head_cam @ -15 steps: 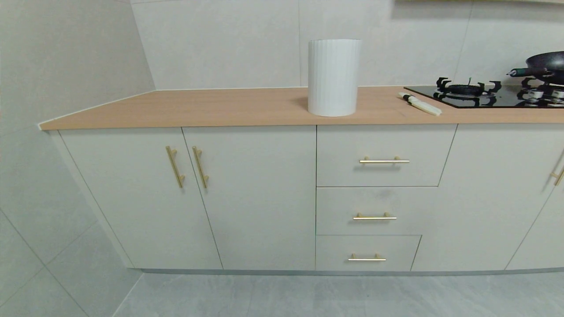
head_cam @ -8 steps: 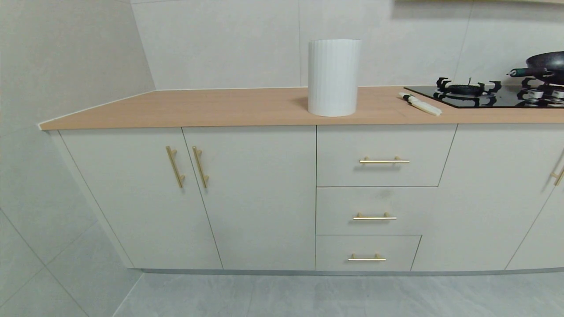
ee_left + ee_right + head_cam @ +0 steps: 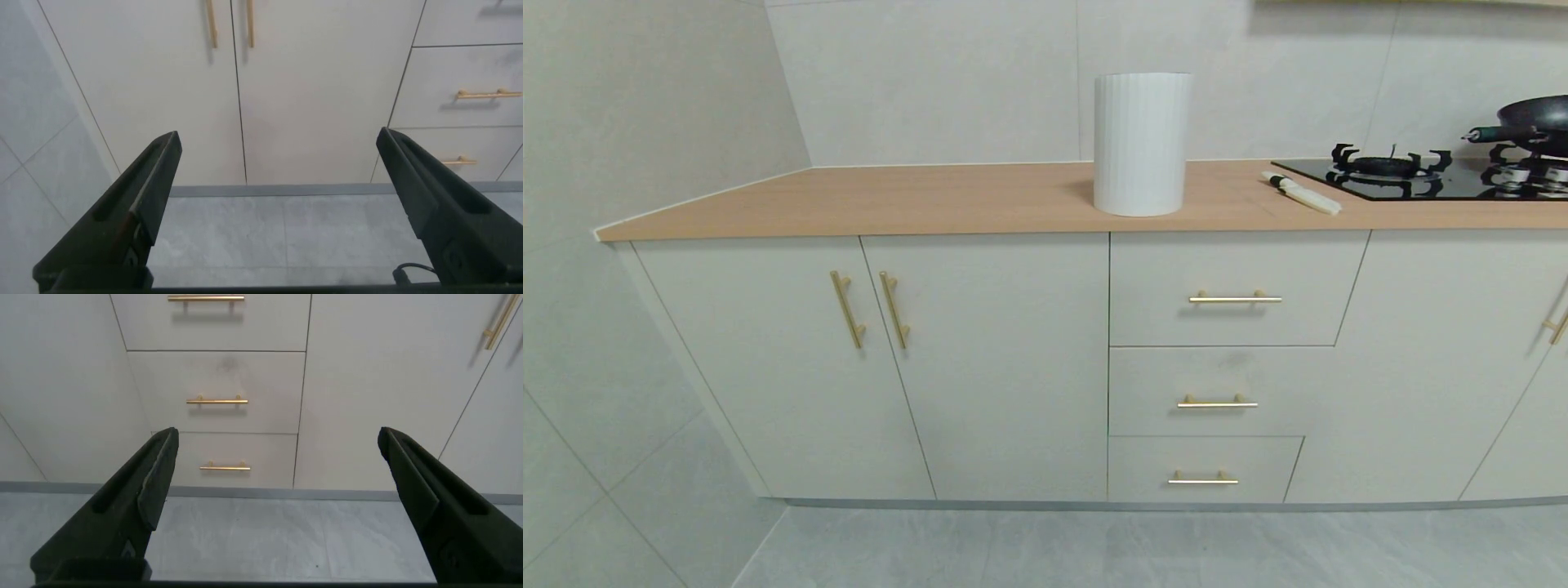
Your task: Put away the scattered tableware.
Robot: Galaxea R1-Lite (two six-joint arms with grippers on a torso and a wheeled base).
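Starting at the left, the left gripper (image 3: 276,139) is held low before the cabinet doors (image 3: 310,90), jaws spread wide, nothing gripped. On the counter (image 3: 890,200) a ribbed white container (image 3: 1141,143) is stood upright. Further right a pale slender utensil (image 3: 1300,193) is laid flat, just beside the gas hob (image 3: 1413,181). The right gripper (image 3: 276,434) is held low before the drawers (image 3: 216,384), jaws equally wide and empty. Risks judged: the flat utensil may be nudged onto the hob or off the front edge by a shallow pinch, and the tall container may be tipped by a passing arm.
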